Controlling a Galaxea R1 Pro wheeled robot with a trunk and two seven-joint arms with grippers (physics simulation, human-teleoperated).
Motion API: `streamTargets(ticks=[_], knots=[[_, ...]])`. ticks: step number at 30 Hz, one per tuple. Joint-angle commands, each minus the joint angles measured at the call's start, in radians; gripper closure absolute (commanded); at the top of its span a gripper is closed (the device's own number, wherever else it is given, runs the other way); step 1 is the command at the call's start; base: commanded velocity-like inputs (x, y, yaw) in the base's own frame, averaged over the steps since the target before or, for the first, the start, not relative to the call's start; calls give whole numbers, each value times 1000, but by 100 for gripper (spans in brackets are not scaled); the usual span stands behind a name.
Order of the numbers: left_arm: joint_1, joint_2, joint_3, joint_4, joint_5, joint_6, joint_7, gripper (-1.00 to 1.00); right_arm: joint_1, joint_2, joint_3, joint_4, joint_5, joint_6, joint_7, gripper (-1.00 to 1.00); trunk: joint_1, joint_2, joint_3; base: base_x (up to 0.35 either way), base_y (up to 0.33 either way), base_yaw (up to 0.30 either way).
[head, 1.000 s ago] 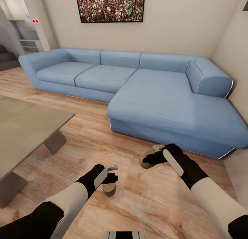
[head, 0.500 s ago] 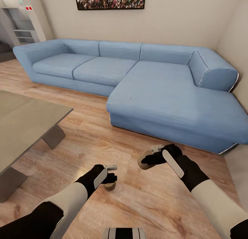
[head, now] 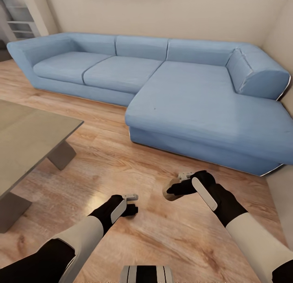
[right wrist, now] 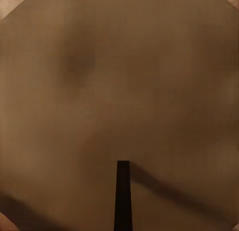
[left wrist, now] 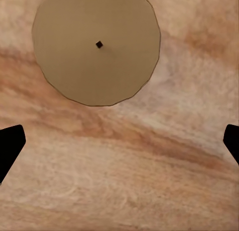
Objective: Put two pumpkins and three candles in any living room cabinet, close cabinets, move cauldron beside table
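Right now the robot is standing on the wood floor with the blue sofa at its twelve o'clock and the low table off at ten. Its right gripper is pinching a tan candle — up close, the candle's flat top is sitting almost against that wrist's camera, the gripper's own closed finger sticking out as a dark sliver. Its left gripper is hovering with fingers spread wide over a second candle standing upright on the floor, the two dark fingertips well apart and not touching it.

By the look of it, each candle is a stiff, light stub of wax — smooth-sided, so likely a bit slippery, and prone to tipping or rolling if nudged. I'd judge the safest hold is across the round body, midway up, fingers squarely on opposite sides, not on the top rim or the thin wick.
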Motion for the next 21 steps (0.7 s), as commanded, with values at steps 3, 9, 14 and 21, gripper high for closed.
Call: streamTargets(ticks=[3,9,14,21], knots=[[0,1,-7,-2,11,3,8,-100,-1,-1,3,-1,-9,2,-8,100,1,-1,-12,0,0,0],[0,1,-7,-2,11,3,8,-100,-1,-1,3,-1,-9,2,-8,100,2,-2,-24,0,0,0],[0,1,-7,-2,11,2,8,-100,-1,-1,3,-1,-9,2,-8,100,5,-3,-43,0,0,0],[0,1,-7,-2,11,0,8,-100,-1,-3,3,-3,-11,2,-6,100,5,-3,-43,0,0,0]])
